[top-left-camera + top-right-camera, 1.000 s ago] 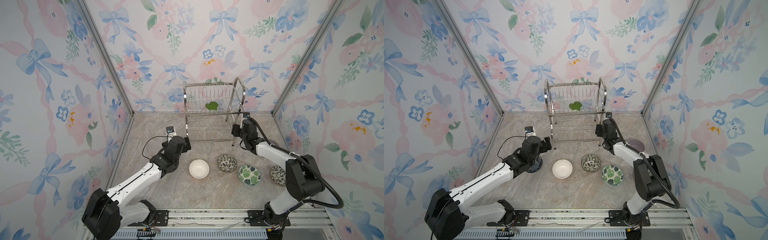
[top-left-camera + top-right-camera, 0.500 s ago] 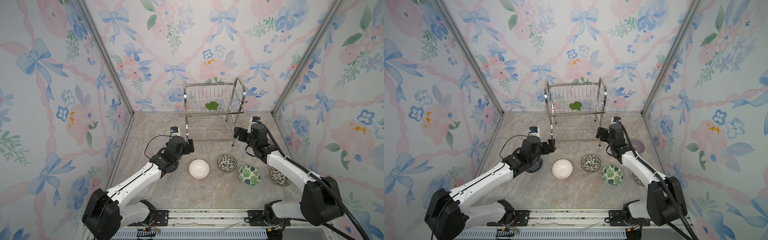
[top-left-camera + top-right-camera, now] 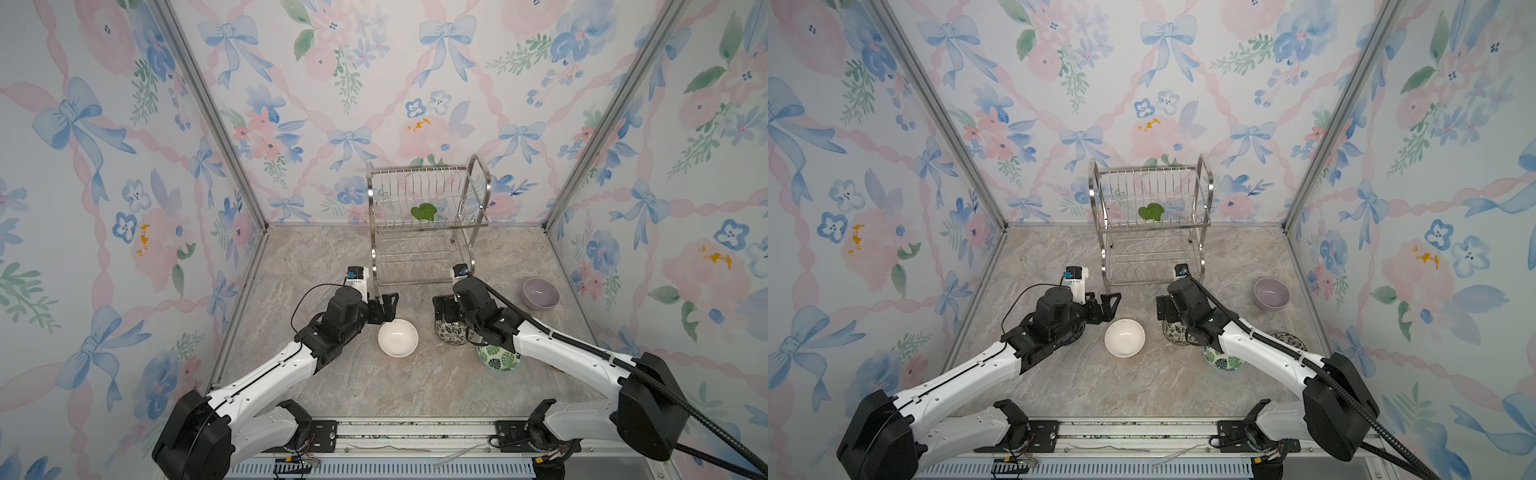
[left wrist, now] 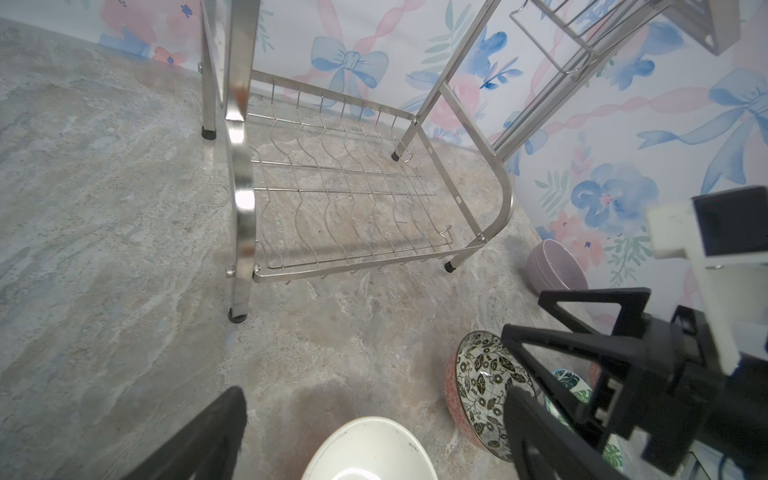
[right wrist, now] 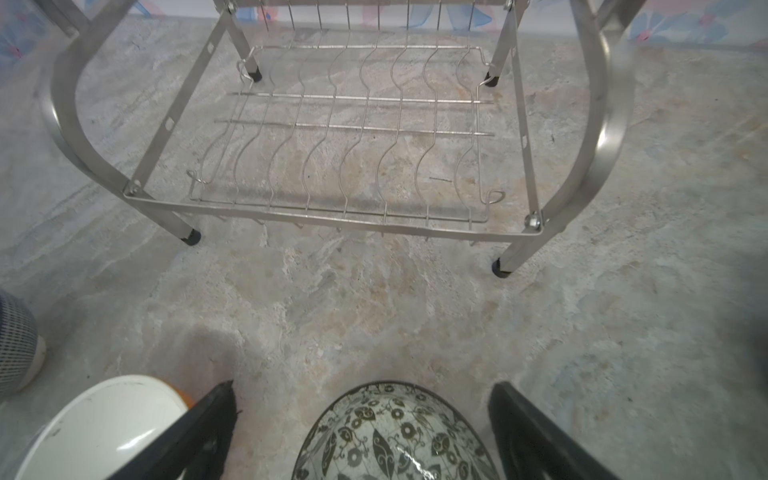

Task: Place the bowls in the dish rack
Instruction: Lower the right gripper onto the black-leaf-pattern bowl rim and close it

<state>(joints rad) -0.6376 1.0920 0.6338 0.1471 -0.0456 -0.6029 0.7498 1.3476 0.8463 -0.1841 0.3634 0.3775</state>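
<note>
Stainless-steel wire in two tiers, the dish rack [image 3: 415,170] stands at the back of the marble-look tabletop [image 3: 332,257], close to the flowered wall. In front of it both my grippers hang spread wide, gripping nothing. My left gripper [image 3: 386,301] hovers just off the rack's front left leg, with its tips above the rack-side rim of the white bowl [image 3: 397,337]. My right gripper [image 3: 444,305] is poised just off the rack's front right leg, over the black-and-white floral bowl [image 5: 395,436]. The right wrist view shows this bowl lying between my two fingers; I cannot tell whether they touch it. The green leaf-print bowl [image 3: 496,359] sits just beyond the floral one, farther from the rack and partly under my right forearm. The lilac bowl [image 3: 540,293] stands alone to the right of the rack. A dark blue patterned bowl [image 5: 12,332] sits in front of the rack's left side, mostly hidden beneath my left arm. Every bowl in view rests on the tabletop.
</note>
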